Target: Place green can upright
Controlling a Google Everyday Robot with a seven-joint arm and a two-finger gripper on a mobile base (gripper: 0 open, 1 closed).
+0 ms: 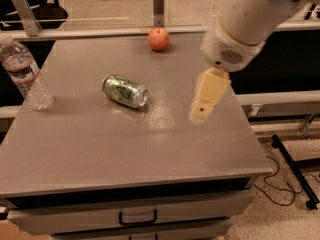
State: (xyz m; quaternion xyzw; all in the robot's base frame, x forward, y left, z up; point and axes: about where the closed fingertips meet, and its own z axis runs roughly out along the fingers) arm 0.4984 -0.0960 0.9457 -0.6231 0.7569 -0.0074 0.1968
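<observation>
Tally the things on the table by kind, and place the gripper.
Can: 1, the green can, on its side.
Bottle: 1, upright.
Apple: 1, at the far edge.
Total: 3.
The gripper hangs over the table, apart from the can.
</observation>
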